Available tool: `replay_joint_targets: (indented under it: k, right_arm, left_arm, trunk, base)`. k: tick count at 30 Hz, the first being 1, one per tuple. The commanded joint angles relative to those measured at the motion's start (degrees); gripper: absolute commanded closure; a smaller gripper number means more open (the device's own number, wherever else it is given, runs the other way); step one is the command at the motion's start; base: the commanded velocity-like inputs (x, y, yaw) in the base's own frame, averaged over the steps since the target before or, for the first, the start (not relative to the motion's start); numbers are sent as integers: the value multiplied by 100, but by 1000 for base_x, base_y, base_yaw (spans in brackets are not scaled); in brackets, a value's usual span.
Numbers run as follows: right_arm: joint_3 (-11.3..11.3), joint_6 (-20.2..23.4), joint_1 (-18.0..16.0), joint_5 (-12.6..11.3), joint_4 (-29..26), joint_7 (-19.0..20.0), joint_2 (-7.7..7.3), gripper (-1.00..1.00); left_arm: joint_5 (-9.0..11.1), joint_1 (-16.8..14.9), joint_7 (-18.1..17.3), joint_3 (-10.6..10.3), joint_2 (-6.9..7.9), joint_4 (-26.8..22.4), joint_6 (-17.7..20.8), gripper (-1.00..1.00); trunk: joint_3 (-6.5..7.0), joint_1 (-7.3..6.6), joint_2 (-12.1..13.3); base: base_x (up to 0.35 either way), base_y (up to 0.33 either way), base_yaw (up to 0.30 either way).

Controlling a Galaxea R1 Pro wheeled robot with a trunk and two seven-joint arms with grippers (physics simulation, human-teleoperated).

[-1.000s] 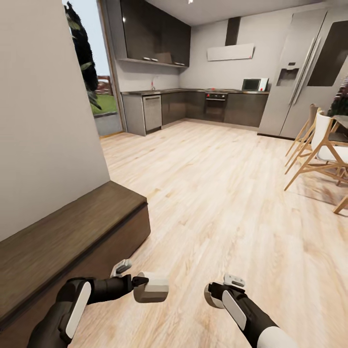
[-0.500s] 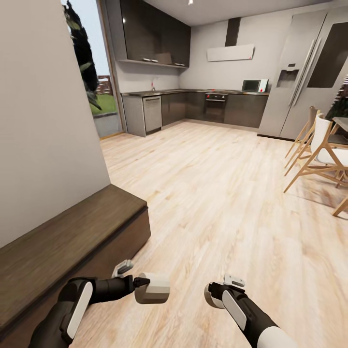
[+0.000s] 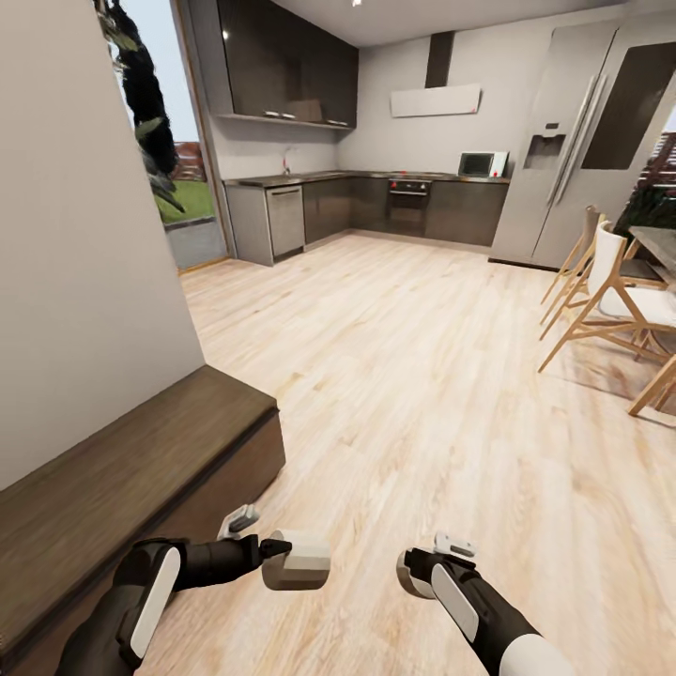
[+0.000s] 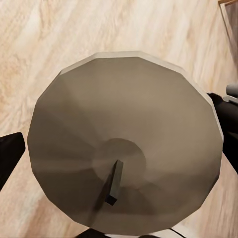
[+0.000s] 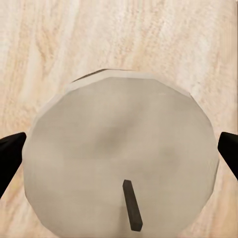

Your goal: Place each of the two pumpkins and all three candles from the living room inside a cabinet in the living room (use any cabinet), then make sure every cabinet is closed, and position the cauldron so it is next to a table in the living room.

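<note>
A beige candle (image 3: 299,560) lies sideways in my left gripper (image 3: 282,554), low over the floor beside the cabinet (image 3: 131,460), a long low dark brown unit against the wall with its fronts shut. In the left wrist view the candle's top and wick (image 4: 115,183) face the camera, with a dark finger (image 4: 9,153) on either side. My right gripper (image 3: 413,573) is shut on a second candle (image 5: 121,153), whose pale top and wick show between its fingertips (image 5: 10,158). The pumpkins and the cauldron are out of view.
Light wood floor (image 3: 404,376) runs ahead to a grey kitchen (image 3: 376,207) with a tall fridge (image 3: 573,150). Wooden chairs (image 3: 610,300) and a table edge stand at the right. A white wall (image 3: 84,263) rises behind the cabinet.
The whole picture has shifted a little to the left, so the camera has turned. Both arms and their candles keep the same pose.
</note>
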Motion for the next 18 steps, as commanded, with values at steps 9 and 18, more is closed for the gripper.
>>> replay_joint_targets:
  k: [9, 18]
  right_arm:
    - [-5, -6, 1, -5, 2, 1, 1, 100]
    - [-8, -15, 1, -5, 2, -6, -6, 100]
  left_arm:
    - [0, 0, 0, 0, 0, 0, 1, 100]
    - [-9, 0, 21, -13, 0, 75, -4, 100]
  trunk:
    - [161, -198, 363]
    - [323, -396, 723]
  base:
    - [0, 0, -240]
    - [0, 0, -280]
